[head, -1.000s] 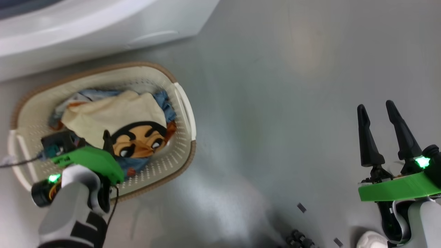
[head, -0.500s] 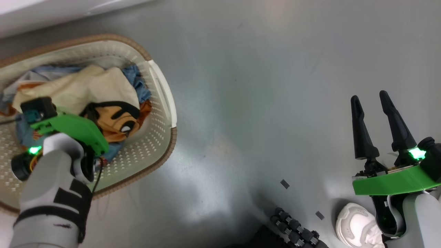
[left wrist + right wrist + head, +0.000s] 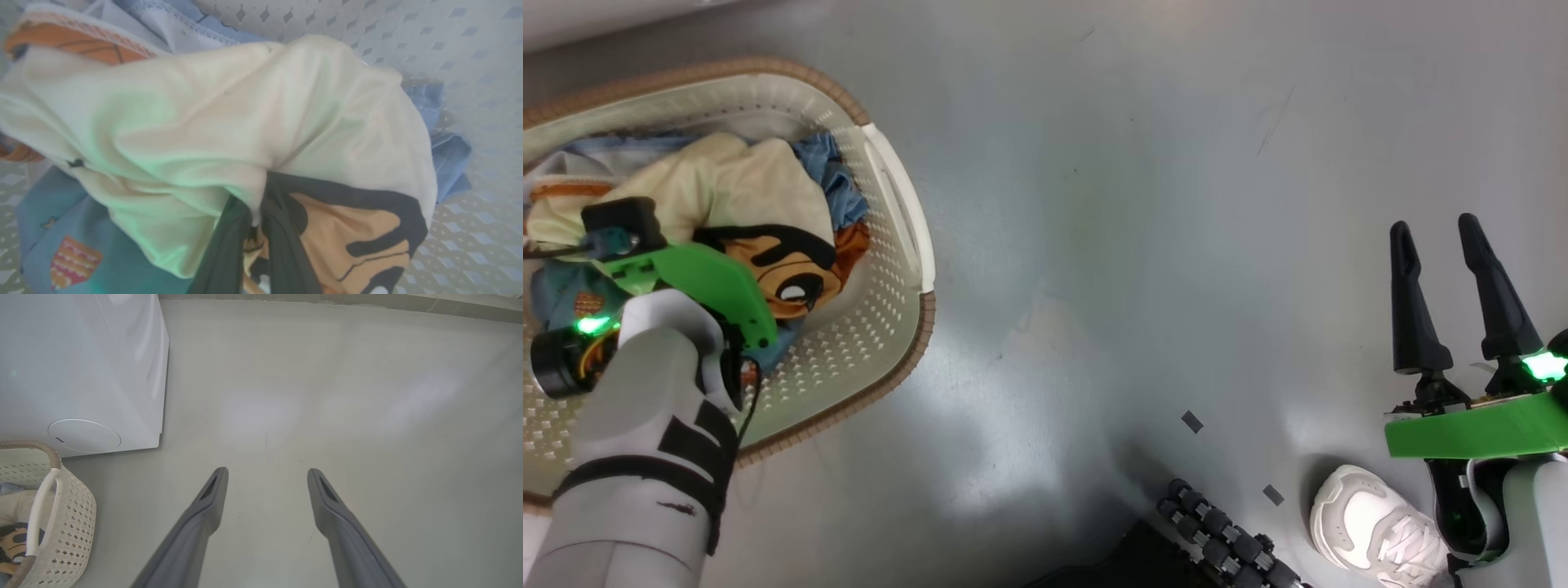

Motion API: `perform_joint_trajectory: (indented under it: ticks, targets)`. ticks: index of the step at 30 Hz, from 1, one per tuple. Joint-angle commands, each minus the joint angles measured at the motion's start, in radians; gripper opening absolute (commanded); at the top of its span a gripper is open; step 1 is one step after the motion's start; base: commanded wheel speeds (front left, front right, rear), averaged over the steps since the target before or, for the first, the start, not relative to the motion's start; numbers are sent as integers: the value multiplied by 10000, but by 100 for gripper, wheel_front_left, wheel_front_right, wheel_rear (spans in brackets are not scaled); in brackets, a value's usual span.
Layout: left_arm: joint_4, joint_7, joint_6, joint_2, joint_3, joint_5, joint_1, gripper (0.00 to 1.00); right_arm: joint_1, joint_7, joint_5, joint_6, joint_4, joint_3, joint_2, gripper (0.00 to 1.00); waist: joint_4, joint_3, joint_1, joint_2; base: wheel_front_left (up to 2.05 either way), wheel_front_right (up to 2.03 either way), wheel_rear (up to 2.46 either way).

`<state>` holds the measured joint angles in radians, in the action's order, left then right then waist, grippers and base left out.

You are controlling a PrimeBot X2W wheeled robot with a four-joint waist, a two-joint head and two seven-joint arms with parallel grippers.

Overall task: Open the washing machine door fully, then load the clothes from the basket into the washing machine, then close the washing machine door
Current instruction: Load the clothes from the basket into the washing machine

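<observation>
The cream-white basket stands on the floor at the left of the head view, with the clothes piled inside. My left arm reaches down into it from above. In the left wrist view my left gripper is shut on a bunched fold of the cream garment, right by its black-and-orange face print. Light blue pieces lie around it. My right gripper hangs open over bare floor far to the right, nothing between its fingers. The washing machine stands just behind the basket. Its door is out of view.
A person's white shoe rests on the grey floor close to my right arm. A black ribbed part lies at the bottom edge, with small dark marks nearby. Open floor stretches between basket and right gripper.
The head camera has tilted, sliding the basket left and the machine nearly out of frame. My left gripper sank into the pile and shut on the cream garment, bunching it. The right gripper stayed open.
</observation>
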<state>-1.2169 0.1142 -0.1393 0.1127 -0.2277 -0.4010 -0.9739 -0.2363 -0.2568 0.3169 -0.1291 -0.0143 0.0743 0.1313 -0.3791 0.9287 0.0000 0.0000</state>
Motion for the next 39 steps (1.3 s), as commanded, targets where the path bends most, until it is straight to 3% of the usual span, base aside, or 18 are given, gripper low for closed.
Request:
perform_joint_trajectory:
  ticks: [1, 5, 12, 20, 27, 39]
  targets:
    - [-28, 177, -114, 83, 74, 47, 160, 0, 420, -49, 139, -16, -124, -79, 192, 100, 31, 10, 0, 0, 0, 0, 0]
    - [-93, 744, -124, -91, 75, -35, 258, 0, 60, -49, 162, -16, -115, -294, 167, 100, 98, -71, 0, 0, 0, 0, 0]
    - [614, 1451, 79, -503, 110, -269, 1441, 0, 36, -49, -47, -16, -238, -394, 458, 100, 897, -1234, 0, 0, 0, 0, 0]
    - [4553, 1473, 48, -619, -237, -469, 4384, 0, 537, -49, -362, -16, -343, -429, 833, 100, 2033, -3266, 0, 0, 0, 0, 0]
    - [7666, 1474, -381, -622, -512, -782, 7011, 0, 1469, -49, -727, -16, -317, -363, 948, 100, 2789, -5365, 0, 0, 0, 0, 0]
    - [11000, 1475, -587, -623, -95, 273, 10498, 0, 3025, -49, -1500, -16, -269, -269, 649, 100, 3212, -8073, 0, 0, 0, 0, 0]
